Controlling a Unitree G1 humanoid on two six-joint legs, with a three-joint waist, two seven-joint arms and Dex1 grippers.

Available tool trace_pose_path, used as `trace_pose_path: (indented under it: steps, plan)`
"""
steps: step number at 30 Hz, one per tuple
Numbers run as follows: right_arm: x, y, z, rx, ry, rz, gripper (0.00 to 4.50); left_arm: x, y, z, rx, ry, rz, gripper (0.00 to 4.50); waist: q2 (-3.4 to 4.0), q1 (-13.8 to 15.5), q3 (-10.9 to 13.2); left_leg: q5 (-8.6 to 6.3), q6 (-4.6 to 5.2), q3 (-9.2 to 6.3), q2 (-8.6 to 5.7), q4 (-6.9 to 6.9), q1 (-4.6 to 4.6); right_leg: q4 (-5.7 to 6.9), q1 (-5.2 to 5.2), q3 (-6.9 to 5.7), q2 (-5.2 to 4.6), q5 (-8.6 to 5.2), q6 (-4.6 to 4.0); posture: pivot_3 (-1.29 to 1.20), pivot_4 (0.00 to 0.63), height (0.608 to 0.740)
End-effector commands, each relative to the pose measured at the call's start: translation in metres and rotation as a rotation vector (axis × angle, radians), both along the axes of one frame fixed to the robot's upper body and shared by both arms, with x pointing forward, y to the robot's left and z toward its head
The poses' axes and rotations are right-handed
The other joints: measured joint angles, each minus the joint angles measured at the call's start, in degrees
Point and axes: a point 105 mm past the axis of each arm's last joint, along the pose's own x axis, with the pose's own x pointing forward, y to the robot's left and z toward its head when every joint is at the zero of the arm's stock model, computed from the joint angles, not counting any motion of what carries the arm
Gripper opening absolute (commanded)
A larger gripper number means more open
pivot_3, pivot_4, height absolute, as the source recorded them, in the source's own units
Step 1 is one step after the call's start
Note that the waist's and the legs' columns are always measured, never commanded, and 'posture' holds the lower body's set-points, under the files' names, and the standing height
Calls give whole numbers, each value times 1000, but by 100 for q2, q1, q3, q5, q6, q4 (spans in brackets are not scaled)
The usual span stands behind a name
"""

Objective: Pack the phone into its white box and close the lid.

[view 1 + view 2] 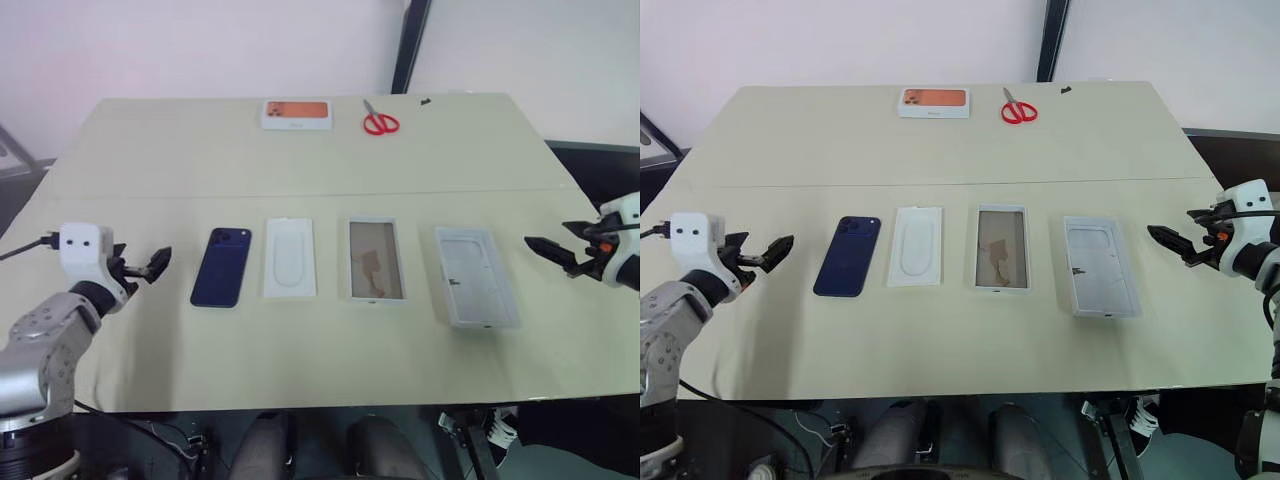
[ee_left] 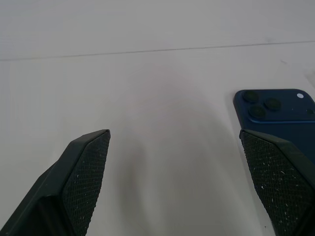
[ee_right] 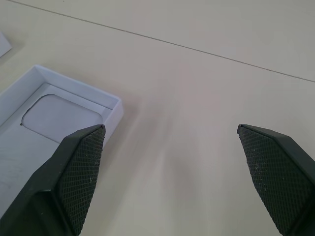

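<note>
While nothing gripped, table holds row: lid right, white box centre, insert card, phone left. Left gripper, right gripper both gape wide, empty. Risk: glossy phone slips; card crowds its right edge. Near side roomy.

navy phone (face down), open white box, upturned lid in a row
</note>
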Motion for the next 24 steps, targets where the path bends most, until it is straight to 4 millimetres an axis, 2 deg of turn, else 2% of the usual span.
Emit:
trace_pose_path:
  steps: [1,12,18,23,24]
  plan:
    - [4,2,19,-25,-55,14,4500,-1,-3,14,20,-51,-7,4430,0,-2,0,0,0,0,0,0,0,0,0,0,0,0,0,0,150,740]
    - [14,23,21,-35,-69,87,4500,-4,-6,19,22,-63,-10,4430,0,0,0,0,0,0,0,4,0,0,2,0,0,0,0,0,150,740]
    - [16,64,22,-53,-87,217,4500,9,-27,29,4,-99,-93,4430,0,13,0,0,-1,0,0,5,-1,0,1,-1,0,0,0,0,150,740]
    - [8,93,26,-60,-104,294,4500,27,-52,37,-23,-102,-203,4430,0,70,0,3,-6,0,0,12,-3,-1,3,-1,0,0,0,0,150,740]
    - [6,100,27,-67,-108,316,4500,32,-62,37,-38,-93,-237,4430,0,78,0,3,-6,0,0,13,-3,-1,3,-1,0,0,0,0,150,740]
